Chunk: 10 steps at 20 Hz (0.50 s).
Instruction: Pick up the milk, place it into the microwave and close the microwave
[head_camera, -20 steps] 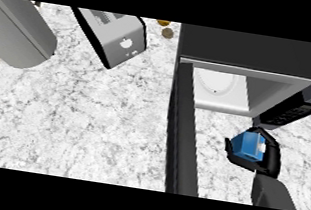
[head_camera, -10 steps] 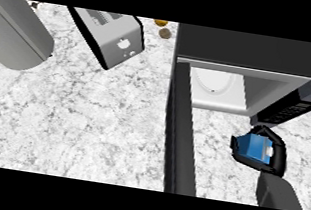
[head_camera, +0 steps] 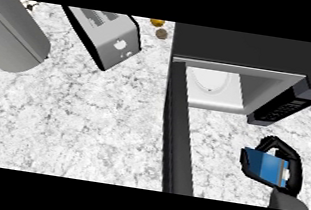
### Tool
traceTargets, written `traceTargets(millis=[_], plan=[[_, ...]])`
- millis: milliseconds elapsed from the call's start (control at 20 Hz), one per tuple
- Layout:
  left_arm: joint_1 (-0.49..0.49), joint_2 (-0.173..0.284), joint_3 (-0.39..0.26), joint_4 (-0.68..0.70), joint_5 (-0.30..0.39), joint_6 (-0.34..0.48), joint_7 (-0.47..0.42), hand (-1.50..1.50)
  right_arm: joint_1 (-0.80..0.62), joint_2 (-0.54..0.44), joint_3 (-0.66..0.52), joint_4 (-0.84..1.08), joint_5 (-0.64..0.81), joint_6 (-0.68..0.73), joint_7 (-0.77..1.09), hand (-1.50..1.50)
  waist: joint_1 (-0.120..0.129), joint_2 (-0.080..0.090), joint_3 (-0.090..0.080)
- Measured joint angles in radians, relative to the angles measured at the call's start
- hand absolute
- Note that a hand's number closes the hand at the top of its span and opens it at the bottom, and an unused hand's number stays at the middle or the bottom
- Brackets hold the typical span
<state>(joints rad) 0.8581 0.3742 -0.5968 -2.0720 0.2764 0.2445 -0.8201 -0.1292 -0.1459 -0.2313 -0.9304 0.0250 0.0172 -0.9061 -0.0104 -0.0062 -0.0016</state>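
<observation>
A blue milk carton (head_camera: 267,167) sits in the grasp of the robot's right hand (head_camera: 281,166), in the lower right of the head view. The black fingers curl over the carton's top and far side, and the thumb wraps beneath it, so only the blue face with a paler band shows. It appears to be carried clear of the worktop (head_camera: 89,117), though the steep downward angle makes its height hard to judge. The grey right forearm enters from the bottom edge just below the hand.

The carton hangs just in front of the microwave (head_camera: 250,65), below its dark control panel and slightly right of the opening. The microwave is a black box at the upper right. Its cavity is pale inside, with a round white turntable plate (head_camera: 210,81) on the floor. The microwave door (head_camera: 180,136) stands swung fully open, seen edge-on as a long dark bar running down from the cavity's left side. That leaves the opening free, and the hand probably needs to carry the milk up and left to enter it.

Further left on the speckled grey marble worktop stands a silver toaster (head_camera: 105,36), tilted in the view. A large grey rounded object (head_camera: 9,34) fills the upper left. Two small brownish round items (head_camera: 159,29) lie near the back edge, too small to identify. The left hand is not visible.
</observation>
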Motion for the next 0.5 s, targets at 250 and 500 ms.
traceTargets(millis=[250, 500], plan=[[0.001, -0.019, -0.024, 0.026, -0.007, 0.012, -0.037, -1.50, 0.167, -0.007, 0.048, -0.242, -0.029, 0.073, 0.086, 1.50, 0.001, 0.000, 0.000], [0.016, -0.013, -0.031, -0.009, -0.002, 0.035, -0.021, -1.50, 0.249, 0.042, 0.100, -0.446, -0.119, 0.154, 0.212, 1.50, 0.003, 0.001, 0.000]])
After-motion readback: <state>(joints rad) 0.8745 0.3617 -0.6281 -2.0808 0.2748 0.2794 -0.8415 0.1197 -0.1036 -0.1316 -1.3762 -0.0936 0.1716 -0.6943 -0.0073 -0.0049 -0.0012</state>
